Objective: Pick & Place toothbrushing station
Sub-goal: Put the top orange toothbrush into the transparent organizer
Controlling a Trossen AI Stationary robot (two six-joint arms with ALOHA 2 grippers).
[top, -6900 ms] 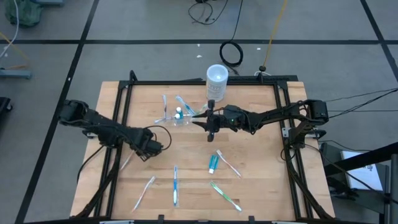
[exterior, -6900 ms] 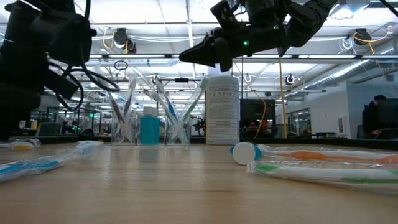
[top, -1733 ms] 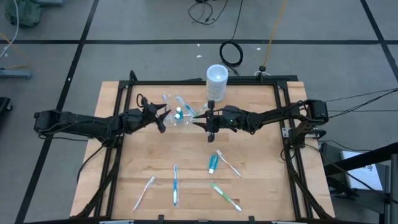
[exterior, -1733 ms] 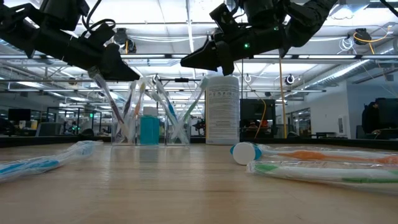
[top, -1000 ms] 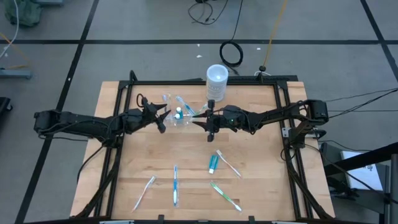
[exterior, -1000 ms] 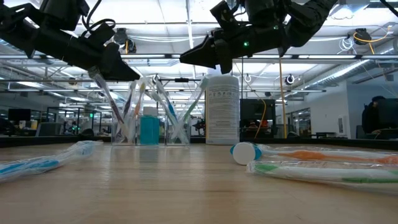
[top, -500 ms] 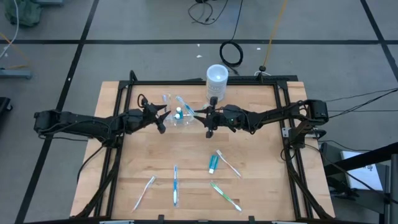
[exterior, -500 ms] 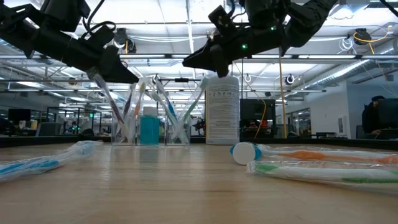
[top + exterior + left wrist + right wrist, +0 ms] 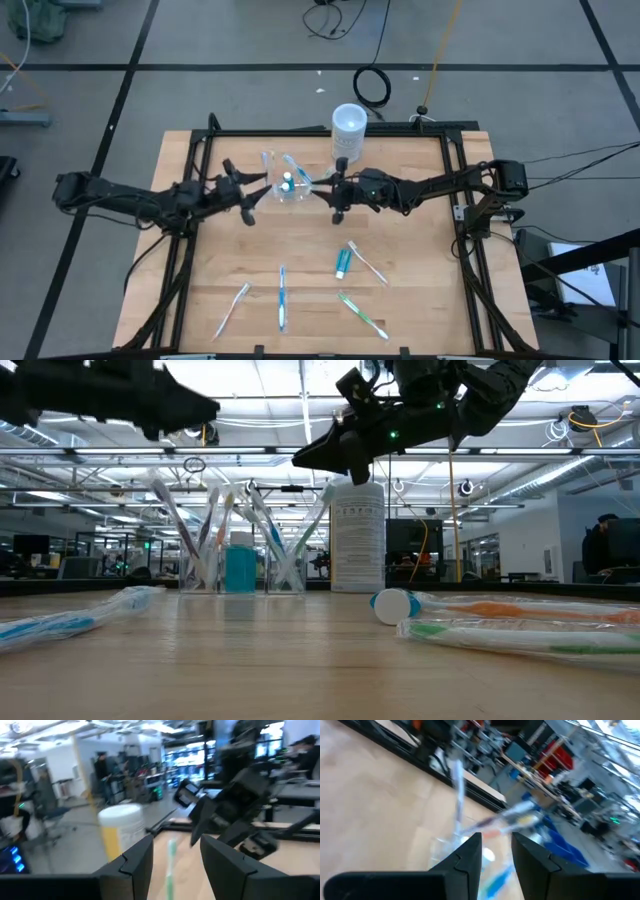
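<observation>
The toothbrushing station [image 9: 285,188] is a clear plastic holder standing on the table near its far edge. Several toothbrushes lean in it, beside a blue tube [image 9: 240,565]. My left gripper [image 9: 252,198] hangs open above and to the left of the station [image 9: 240,550], with nothing between its fingers [image 9: 176,855]. My right gripper [image 9: 335,200] hovers open on the station's right side, pointing level at it [image 9: 305,457]. Its wrist view looks between its fingers [image 9: 497,852] at the station [image 9: 447,847].
A white cylindrical canister [image 9: 348,125] stands just behind the station, at the far edge. Loose toothbrushes [image 9: 282,298] [image 9: 362,315] [image 9: 235,308] and a teal tube [image 9: 342,262] lie on the near half. A black frame [image 9: 195,200] borders the table.
My left gripper has risen and moved toward the station, its nose tipping up. The toothbrush that stood under its fingers stays leaning in the station.
</observation>
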